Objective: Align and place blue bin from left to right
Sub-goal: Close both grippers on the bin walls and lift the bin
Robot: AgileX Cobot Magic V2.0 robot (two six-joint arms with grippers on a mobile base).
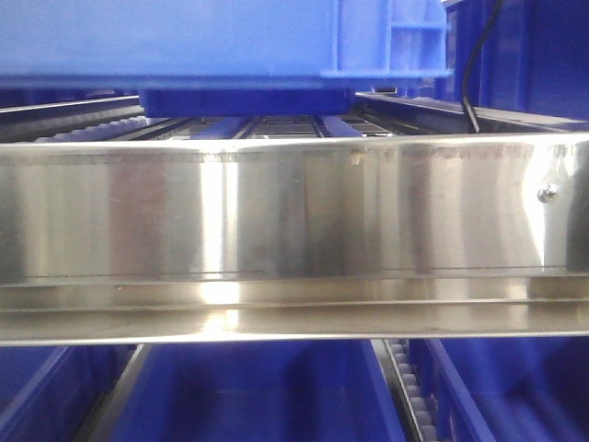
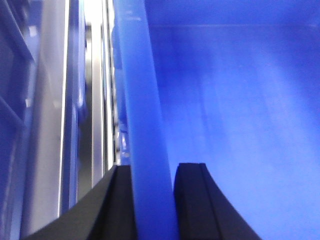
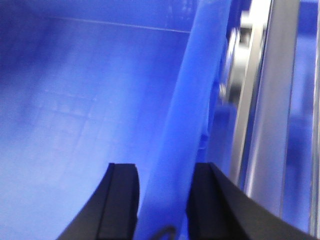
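Gripping the blue bin (image 1: 184,41) by its smooth, glossy plastic walls, the left gripper (image 2: 155,170) pinches one thin wall between matte black fingers and the right gripper (image 3: 162,170) pinches the opposite wall. The boxy-rimmed bin sits above and behind a polished steel rail (image 1: 276,212).

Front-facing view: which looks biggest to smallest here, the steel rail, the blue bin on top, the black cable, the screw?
1. steel rail, spanning the whole width
2. blue bin, though the frame crops it, so its real size is unsure
3. black cable
4. screw
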